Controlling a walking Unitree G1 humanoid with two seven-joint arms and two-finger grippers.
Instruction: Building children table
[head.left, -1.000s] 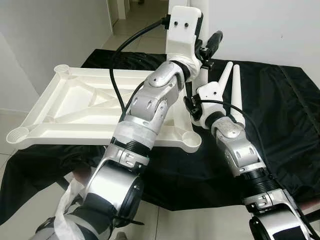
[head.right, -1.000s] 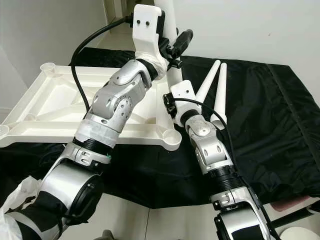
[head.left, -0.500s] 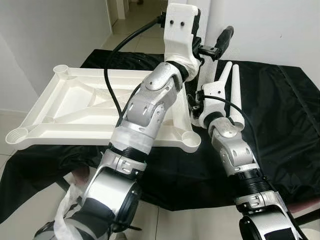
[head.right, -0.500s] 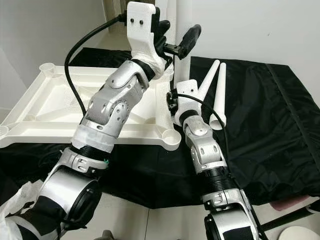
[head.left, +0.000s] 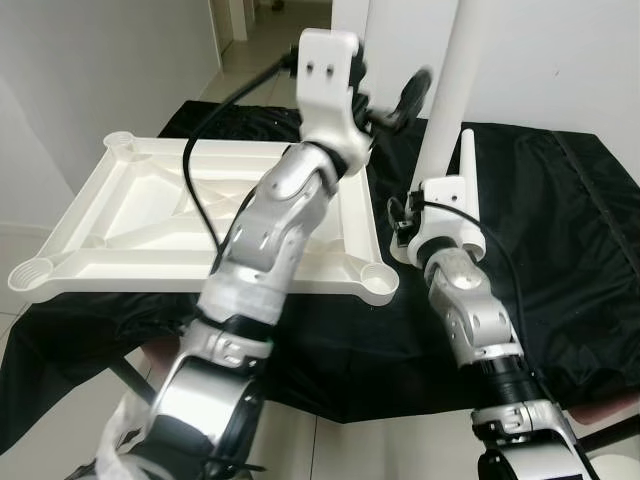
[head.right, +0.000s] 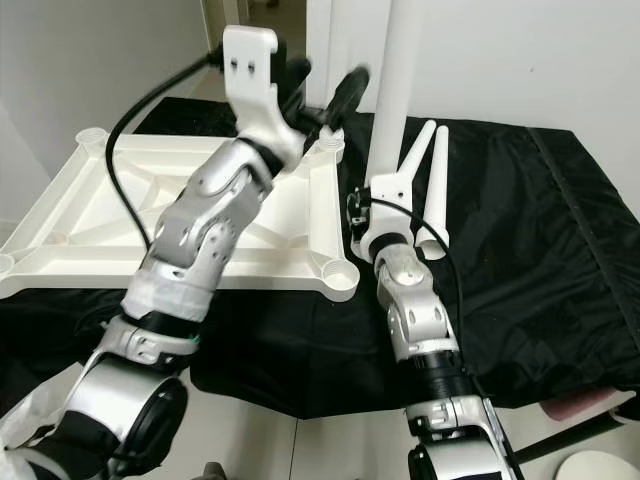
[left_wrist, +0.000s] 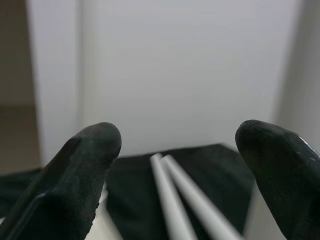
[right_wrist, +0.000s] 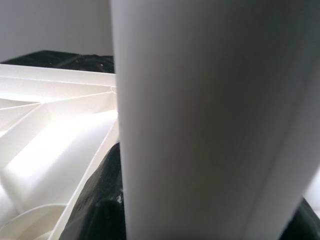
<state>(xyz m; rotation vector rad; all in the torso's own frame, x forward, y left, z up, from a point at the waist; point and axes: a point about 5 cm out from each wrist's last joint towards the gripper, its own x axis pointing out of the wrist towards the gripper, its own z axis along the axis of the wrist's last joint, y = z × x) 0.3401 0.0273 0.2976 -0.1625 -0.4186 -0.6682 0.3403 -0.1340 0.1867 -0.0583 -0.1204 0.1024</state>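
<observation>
A white children's table top (head.left: 150, 215) lies upside down on a black cloth (head.left: 570, 230), with round leg sockets at its corners, one near me (head.left: 383, 281). My right gripper (right_wrist: 165, 210) is shut on a white table leg (head.left: 449, 90) that stands upright just right of the top's near-right corner; its wrist mount (head.left: 445, 205) hides the fingers from the head views. Two more white legs (head.right: 432, 170) lie side by side on the cloth behind it. My left gripper (head.left: 392, 105) hovers open above the top's far right edge, beside the upright leg and apart from it.
The cloth-covered table ends at a white wall (head.left: 560, 50) behind. Tiled floor (head.left: 250, 60) and a doorway lie at the far left. A white round object (head.right: 600, 466) sits on the floor at the lower right.
My left gripper has swung left, away from the upright leg. My right arm has straightened and shifted the leg to the right, and it now stands more upright.
</observation>
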